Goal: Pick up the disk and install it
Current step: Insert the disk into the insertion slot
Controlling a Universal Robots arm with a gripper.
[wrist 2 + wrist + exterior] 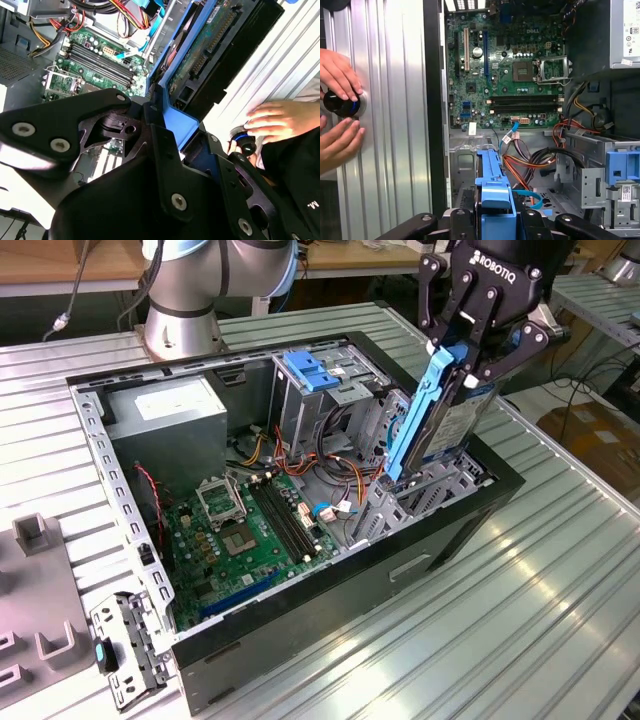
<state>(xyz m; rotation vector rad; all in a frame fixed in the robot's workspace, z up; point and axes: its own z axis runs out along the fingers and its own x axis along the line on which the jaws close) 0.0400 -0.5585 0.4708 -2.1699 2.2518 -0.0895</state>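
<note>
Silver metal in a blue plastic frame, the disk [452,428] hangs tilted in the claw [463,358], which is clamped on its upper end, over the corner of the open computer case [330,625] at the exterior view's right. Its lower end dips into the grey metal bay [440,490] there, near the tangle of wires [320,465]. We judge it stiff, rather heavy for its size and touchy about knocks. The green circuit board [197,60] on its underside lies bare in the second wrist view, so we would hold it by the frame's long edges or the metal sides, never by that board. The plastic frame [492,185] may give a little under a hard squeeze. The bay's walls hide the disk's lower end, so we cannot tell whether it meets any rail or plug. In the second wrist view the claw's own body covers the spot where it meets the frame. A person's hands [337,75] rest around a dark knob [340,102] on the ribbed table [395,125] beside the case; most of the person is cut off.
</note>
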